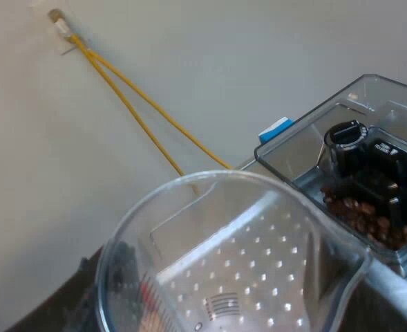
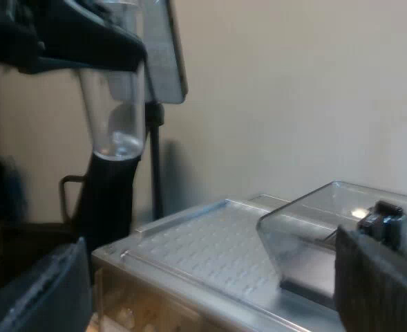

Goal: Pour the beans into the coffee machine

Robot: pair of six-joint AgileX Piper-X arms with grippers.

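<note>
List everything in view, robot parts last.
glass: one, clear, held up near the machine
hopper: one, clear, on the machine's top
beans: many, brown, in the hopper
knob: one, black, inside the hopper
machine: one, silver, under the hopper
blue piece: one, behind the hopper
cables: two, yellow, along the wall
left gripper: black, shut on the glass
right gripper: black, open, by the machine's top

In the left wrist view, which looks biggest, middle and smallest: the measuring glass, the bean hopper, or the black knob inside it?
1. measuring glass, though nearness to the camera enlarges it.
2. bean hopper.
3. black knob.
</note>
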